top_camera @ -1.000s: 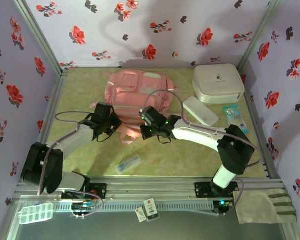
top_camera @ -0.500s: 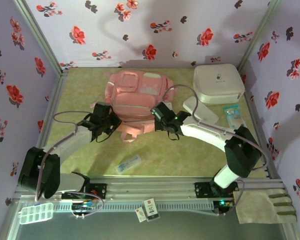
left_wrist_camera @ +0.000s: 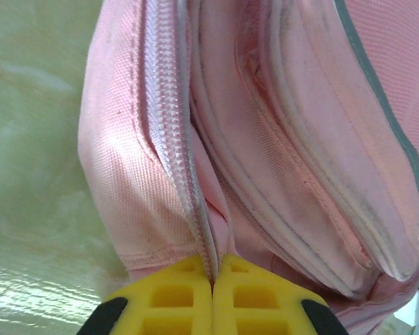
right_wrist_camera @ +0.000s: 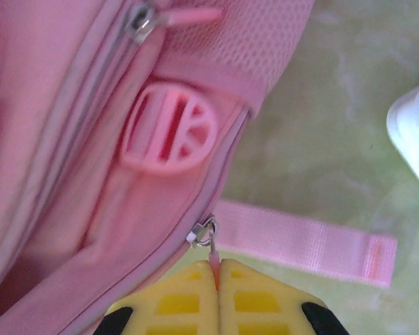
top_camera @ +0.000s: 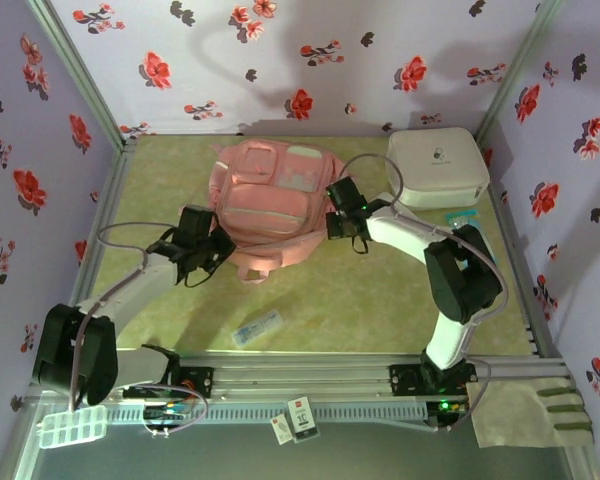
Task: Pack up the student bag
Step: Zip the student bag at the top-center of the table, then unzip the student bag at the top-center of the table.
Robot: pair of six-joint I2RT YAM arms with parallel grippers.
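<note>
The student bag (top_camera: 270,195) is a soft pink backpack lying flat at the middle back of the table. My left gripper (top_camera: 220,244) is at its lower left corner. In the left wrist view this gripper (left_wrist_camera: 213,279) is shut on the fabric edge beside the zip (left_wrist_camera: 171,132) of the student bag (left_wrist_camera: 279,139). My right gripper (top_camera: 332,218) is at the bag's right side. In the right wrist view it (right_wrist_camera: 216,271) is shut on the pink zip pull (right_wrist_camera: 213,254) that hangs from a metal slider (right_wrist_camera: 200,233). Here the zip looks closed along the bag's edge.
A white rounded hard case (top_camera: 437,165) stands at the back right, and a teal packet (top_camera: 467,220) lies in front of it. A small clear item (top_camera: 257,328) lies near the front. A loose pink strap (right_wrist_camera: 300,241) lies flat on the table beside the bag.
My right gripper has moved up and to the right along the bag's right side, still shut on the zip pull. The left gripper has slid slightly down-left, keeping its hold on the bag.
</note>
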